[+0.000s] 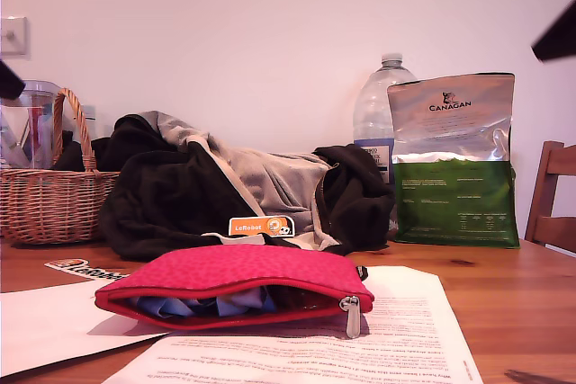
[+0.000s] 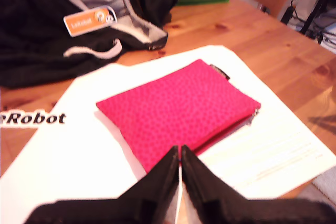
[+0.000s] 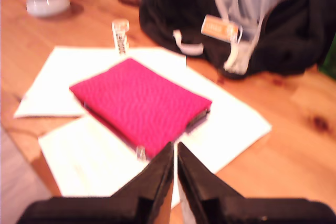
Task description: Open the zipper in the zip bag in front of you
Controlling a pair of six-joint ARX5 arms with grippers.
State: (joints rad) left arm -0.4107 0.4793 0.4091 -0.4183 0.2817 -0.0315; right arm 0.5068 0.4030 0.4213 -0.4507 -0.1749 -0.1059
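Zip bag position: the zip bag (image 1: 236, 290) lay flat on white paper sheets (image 1: 414, 339) near the wooden table's (image 1: 513, 299) front edge, ahead of both wrist cameras.
Long axis: across the exterior view, zipper (image 1: 216, 305) edge facing that camera.
Zipper state: gaped open along most of its length, blue contents showing; slider (image 1: 351, 312) hung at the exterior view's right end.
First gripper (image 2: 180, 157): jaws pressed together, holding nothing, above the bag.
Second gripper (image 3: 175, 150): jaws likewise together and empty, above the bag.
Nearer arm: could not tell.
Count: one zip bag, one zipper, one slider, two grippers.
Judgement: opening looked essentially done.
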